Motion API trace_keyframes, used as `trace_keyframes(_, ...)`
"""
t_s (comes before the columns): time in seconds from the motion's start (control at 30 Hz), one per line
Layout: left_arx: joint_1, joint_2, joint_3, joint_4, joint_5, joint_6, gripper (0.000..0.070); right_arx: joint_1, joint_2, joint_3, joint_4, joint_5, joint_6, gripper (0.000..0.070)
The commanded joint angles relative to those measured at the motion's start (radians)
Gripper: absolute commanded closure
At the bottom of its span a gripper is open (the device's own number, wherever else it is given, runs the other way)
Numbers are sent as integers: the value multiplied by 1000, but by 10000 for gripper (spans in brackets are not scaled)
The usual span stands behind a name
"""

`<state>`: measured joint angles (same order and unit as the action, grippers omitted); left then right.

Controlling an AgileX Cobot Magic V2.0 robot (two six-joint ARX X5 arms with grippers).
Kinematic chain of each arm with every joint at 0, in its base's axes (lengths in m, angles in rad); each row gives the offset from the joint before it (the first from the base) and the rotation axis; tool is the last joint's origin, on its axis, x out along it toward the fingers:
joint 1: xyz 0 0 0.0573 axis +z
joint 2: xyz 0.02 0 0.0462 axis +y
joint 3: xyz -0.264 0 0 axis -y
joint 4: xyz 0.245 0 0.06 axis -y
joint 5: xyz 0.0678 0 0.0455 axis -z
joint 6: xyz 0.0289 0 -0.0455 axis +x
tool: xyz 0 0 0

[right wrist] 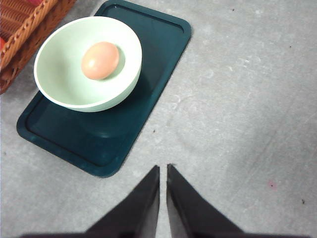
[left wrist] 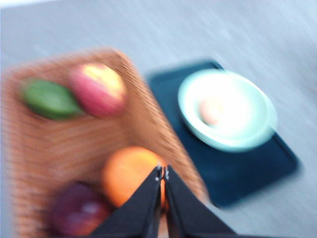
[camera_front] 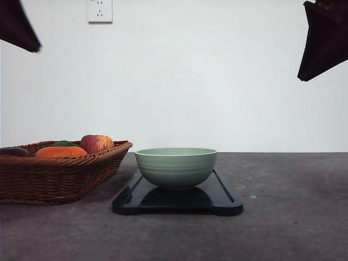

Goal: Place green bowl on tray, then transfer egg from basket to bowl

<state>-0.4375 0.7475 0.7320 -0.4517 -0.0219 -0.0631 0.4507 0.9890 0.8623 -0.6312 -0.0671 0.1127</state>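
The pale green bowl (camera_front: 175,166) stands on the dark tray (camera_front: 225,198) at the table's middle. Inside the bowl (right wrist: 74,74) lies the tan egg (right wrist: 100,60), also a blurred pale spot (left wrist: 212,111) in the left wrist view. Left of the tray sits the wicker basket (camera_front: 49,176) holding fruit. My left gripper (left wrist: 163,173) is shut and empty, high above the basket's near edge. My right gripper (right wrist: 163,171) is shut and empty too, raised over bare table to the right of the tray (right wrist: 99,144). Both arms show as dark shapes at the front view's upper corners.
In the basket (left wrist: 64,148) lie an orange (left wrist: 131,173), a red-yellow apple (left wrist: 99,89), a green fruit (left wrist: 49,99) and a dark purple fruit (left wrist: 79,210). A wall with a socket (camera_front: 100,11) closes the back. Grey table extends right of the tray.
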Motion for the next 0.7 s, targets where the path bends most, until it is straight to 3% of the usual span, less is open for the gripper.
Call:
trace_keyframes(0.0,35,-29,-35,38,-2,29,700,5,5,3,11,0,10,684)
trace_keyframes(0.4,273,-447,-465,253,-3,55,700,5,5,3,10,0,10,684)
trace_keyframes(0.67,370,-684,-655,266,-7,64,700,5,5,3,10,0,10,684)
